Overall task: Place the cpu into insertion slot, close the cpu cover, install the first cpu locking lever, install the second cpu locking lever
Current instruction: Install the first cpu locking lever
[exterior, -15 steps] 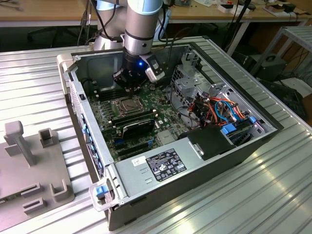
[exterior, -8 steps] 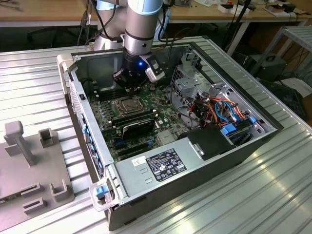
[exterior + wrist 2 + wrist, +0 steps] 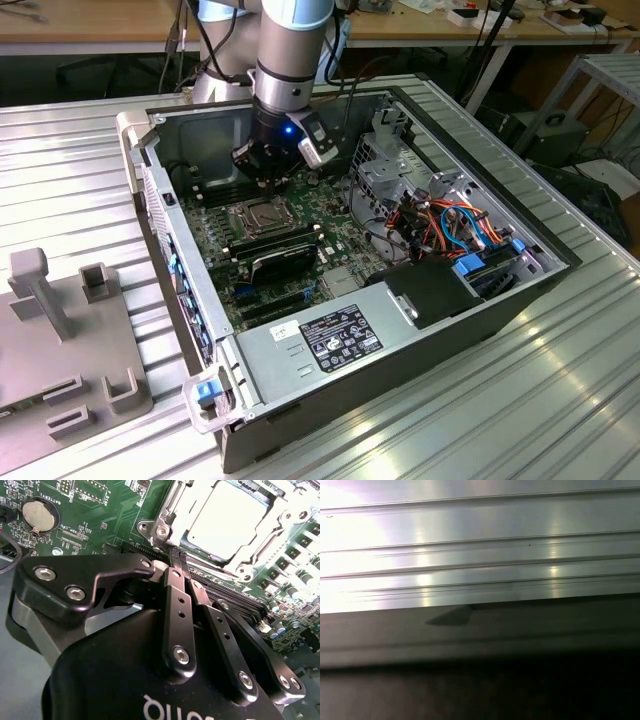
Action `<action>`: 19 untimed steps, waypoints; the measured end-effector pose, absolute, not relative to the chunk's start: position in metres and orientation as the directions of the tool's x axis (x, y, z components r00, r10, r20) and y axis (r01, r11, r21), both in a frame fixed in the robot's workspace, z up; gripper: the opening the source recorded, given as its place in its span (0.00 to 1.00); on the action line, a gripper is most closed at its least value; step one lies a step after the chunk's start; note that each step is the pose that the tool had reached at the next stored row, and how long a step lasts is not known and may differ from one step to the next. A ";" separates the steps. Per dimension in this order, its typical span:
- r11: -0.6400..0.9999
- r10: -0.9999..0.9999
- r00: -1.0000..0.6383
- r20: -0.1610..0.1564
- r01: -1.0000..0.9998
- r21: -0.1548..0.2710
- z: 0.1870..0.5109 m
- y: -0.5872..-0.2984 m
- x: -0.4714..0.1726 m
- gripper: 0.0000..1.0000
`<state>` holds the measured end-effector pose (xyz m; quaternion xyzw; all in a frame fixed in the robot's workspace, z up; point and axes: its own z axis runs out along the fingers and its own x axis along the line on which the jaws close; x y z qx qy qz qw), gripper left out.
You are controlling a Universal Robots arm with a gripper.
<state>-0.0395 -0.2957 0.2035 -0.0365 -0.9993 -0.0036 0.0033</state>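
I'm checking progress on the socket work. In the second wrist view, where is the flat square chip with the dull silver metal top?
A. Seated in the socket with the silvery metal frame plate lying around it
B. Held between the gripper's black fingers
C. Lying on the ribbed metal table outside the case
A: the flat square silver-topped chip sits in the socket, the silvery metal frame plate lying around it, while the black gripper has its fingers together beside the socket with nothing between them.
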 end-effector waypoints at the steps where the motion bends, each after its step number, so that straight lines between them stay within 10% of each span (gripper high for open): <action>1: 0.997 0.073 -0.997 0.007 0.073 0.007 0.204 -0.296 -0.040 0.11; 19: 0.998 0.059 -0.998 0.007 0.059 0.007 0.212 -0.300 -0.041 0.11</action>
